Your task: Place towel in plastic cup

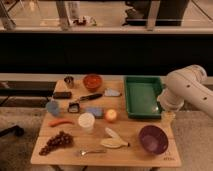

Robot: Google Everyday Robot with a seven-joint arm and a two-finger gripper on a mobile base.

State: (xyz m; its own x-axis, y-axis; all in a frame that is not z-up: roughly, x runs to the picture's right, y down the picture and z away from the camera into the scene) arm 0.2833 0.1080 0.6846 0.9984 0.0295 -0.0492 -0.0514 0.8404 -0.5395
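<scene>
A small pale blue towel [112, 92] lies flat on the wooden table [135, 131], left of the green tray [142, 95]. A white plastic cup [86, 121] stands upright near the table's middle, in front of the towel. A blue cup [52, 107] stands at the left. My gripper [168, 118] hangs below the white arm [186, 90] at the table's right edge, beside the tray's near right corner, far from the towel and both cups. It holds nothing that I can see.
On the table are an orange bowl [92, 81], a metal cup [69, 81], a purple bowl [153, 138], a banana [115, 141], grapes [56, 142], a red chili [61, 122], an orange fruit [111, 115] and a blue sponge [96, 112]. A dark counter stands behind.
</scene>
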